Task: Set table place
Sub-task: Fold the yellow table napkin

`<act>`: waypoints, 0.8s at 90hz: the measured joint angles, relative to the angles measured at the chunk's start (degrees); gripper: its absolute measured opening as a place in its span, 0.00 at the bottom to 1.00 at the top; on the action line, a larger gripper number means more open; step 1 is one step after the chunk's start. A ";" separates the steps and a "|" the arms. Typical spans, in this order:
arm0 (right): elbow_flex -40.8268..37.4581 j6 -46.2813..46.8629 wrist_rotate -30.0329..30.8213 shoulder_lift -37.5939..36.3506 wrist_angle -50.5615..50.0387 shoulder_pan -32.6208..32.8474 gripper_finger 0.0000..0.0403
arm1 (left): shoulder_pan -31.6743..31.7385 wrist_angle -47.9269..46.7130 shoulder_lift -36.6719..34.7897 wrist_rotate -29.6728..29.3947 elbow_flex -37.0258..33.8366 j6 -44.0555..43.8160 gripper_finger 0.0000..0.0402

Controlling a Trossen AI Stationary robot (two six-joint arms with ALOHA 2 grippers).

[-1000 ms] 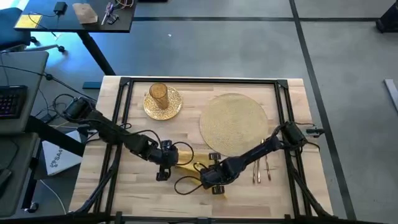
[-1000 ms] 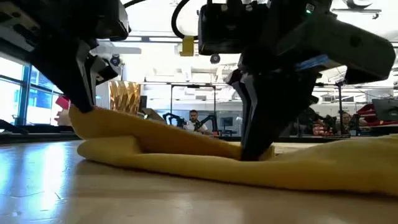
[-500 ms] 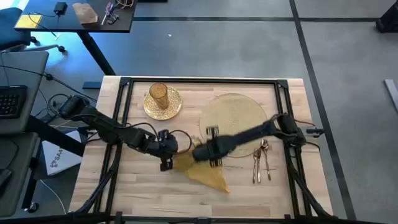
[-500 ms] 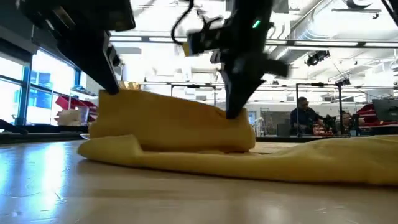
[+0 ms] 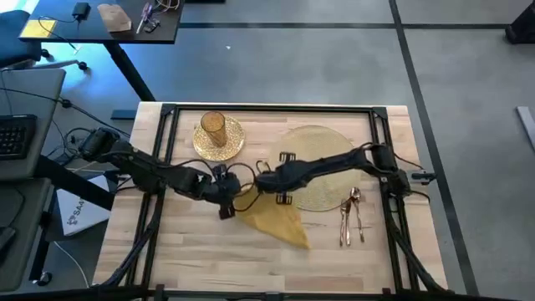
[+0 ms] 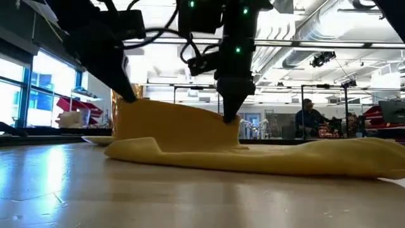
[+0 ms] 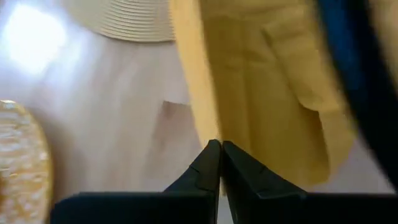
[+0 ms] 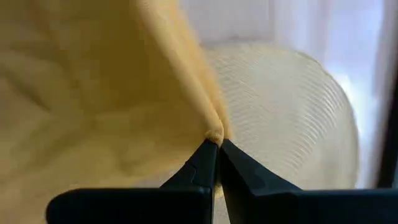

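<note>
I have left gripper [image 5: 227, 194] and right gripper [image 5: 269, 186] pinched onto yellow cloth napkin [image 5: 276, 221], edge lifted mid-table beside round tan woven placemat [image 5: 322, 180]. Risk: uneven pull slips 1 corner, fold collapses.

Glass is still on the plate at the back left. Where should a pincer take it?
Grip the glass around its ribbed side wall, coming in level from the front. It stands upright on the plate, and both pincers are busy with the napkin.
</note>
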 joint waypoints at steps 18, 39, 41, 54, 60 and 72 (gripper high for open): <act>-6.35 3.28 -5.14 0.03 4.34 4.06 0.00 | -1.61 6.85 4.79 7.32 0.00 1.44 0.00; -9.57 4.09 -4.92 0.02 6.38 5.37 0.00 | -3.15 10.72 9.75 10.75 0.00 0.99 0.00; -9.57 4.13 -4.92 0.02 6.40 5.30 0.00 | -3.15 10.47 9.97 10.75 0.00 0.93 0.00; -9.55 5.36 -6.21 0.02 6.61 4.46 0.01 | -3.08 9.70 11.39 10.97 0.00 0.73 0.00; -9.53 5.14 -7.84 -0.02 6.80 3.93 0.04 | -3.05 9.29 11.56 10.96 0.00 -0.35 0.01; -9.51 4.15 -9.59 -0.36 6.40 3.51 0.17 | -3.02 9.44 11.02 12.37 0.02 -0.68 0.05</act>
